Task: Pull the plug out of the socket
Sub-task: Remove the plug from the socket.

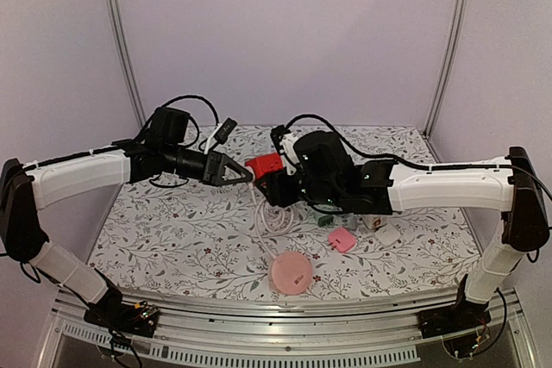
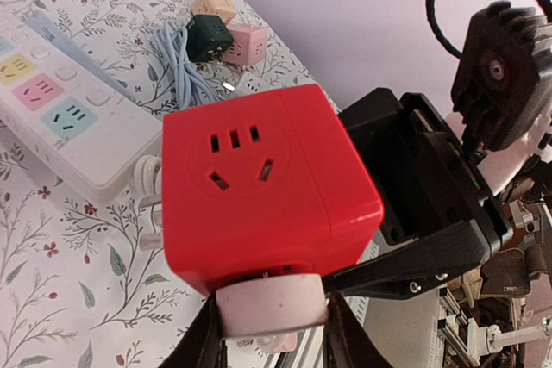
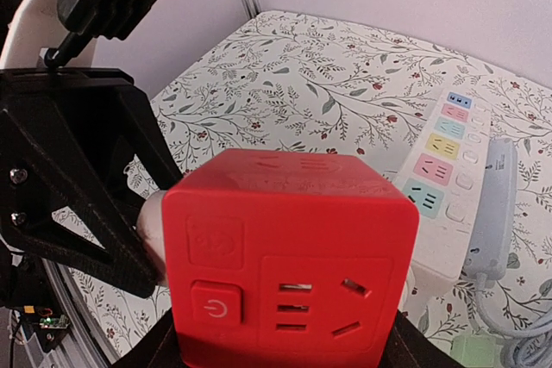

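A red cube socket [image 1: 265, 165] is held in the air between the two arms. My right gripper [image 1: 276, 182] is shut on it; in the right wrist view the cube [image 3: 289, 265] fills the space between my right gripper [image 3: 285, 358] jaws. A white plug [image 2: 272, 303] sits against the cube's [image 2: 259, 187] lower face, with a thin gap showing. My left gripper [image 2: 272, 338] is shut on this plug, one finger on each side. The plug also shows in the right wrist view [image 3: 153, 223], at the cube's left side. In the top view the left gripper [image 1: 244, 175] meets the cube from the left.
A white power strip [image 2: 52, 101] with coloured sockets lies on the flowered table, also in the right wrist view [image 3: 440, 161]. A white cable [image 1: 269, 217] hangs below the cube. Small pink [image 1: 342, 240] and green [image 1: 326, 221] cubes and a pink disc [image 1: 291, 273] lie near the front.
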Robot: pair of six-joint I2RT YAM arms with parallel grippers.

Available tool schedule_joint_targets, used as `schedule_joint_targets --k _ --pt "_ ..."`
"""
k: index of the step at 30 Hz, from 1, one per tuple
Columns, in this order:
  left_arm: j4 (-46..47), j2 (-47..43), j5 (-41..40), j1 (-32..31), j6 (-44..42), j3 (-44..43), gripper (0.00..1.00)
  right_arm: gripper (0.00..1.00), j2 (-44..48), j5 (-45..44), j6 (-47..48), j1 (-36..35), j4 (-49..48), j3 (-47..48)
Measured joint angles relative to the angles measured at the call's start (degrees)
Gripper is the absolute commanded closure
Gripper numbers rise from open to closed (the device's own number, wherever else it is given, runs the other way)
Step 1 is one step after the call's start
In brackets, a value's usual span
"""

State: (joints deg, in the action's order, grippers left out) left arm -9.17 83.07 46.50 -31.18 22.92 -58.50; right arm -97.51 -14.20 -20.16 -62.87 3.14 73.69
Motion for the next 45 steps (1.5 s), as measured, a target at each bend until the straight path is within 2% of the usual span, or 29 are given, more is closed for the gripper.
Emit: schedule_joint_targets --k 3,8,15,19,24,28,32,41,45 --pt "0.0 0.0 0.0 0.0 0.1 0.0 0.82 0.90 0.0 -0.5 0.0 -0.1 0.1 0.0" --pt "0.2 0.0 0.7 0.0 0.0 0.0 0.64 0.90 0.0 -3.1 0.7 -1.0 2.3 1.3" --pt "0.7 0.1 1.8 0.1 0.4 0.0 0.51 0.90 -0.4 -7.0 2.7 -2.6 6.0 3.6" --pt "1.0 0.3 2.0 0.2 0.9 0.0 0.47 0.90 -0.9 -8.0 3.8 -3.1 7.0 4.4" --pt "1.4 0.6 2.5 0.2 1.0 0.0 0.49 0.90 -1.2 -8.7 4.8 -3.8 7.3 4.8" --pt "1.5 0.9 2.6 0.2 1.0 0.0 0.59 0.90 -1.2 -9.6 5.3 -4.0 7.6 4.9" --pt "1.6 1.3 2.4 0.2 2.1 0.0 0.64 0.90 -1.6 -11.3 6.2 -4.3 8.6 5.6" --pt "1.6 1.6 2.8 0.0 2.1 0.0 0.89 0.91 -2.1 -13.8 6.0 -4.7 9.4 5.9" --pt "1.7 1.6 2.6 0.0 2.0 0.0 0.94 0.91 -2.1 -13.3 5.1 -4.2 9.4 5.8"
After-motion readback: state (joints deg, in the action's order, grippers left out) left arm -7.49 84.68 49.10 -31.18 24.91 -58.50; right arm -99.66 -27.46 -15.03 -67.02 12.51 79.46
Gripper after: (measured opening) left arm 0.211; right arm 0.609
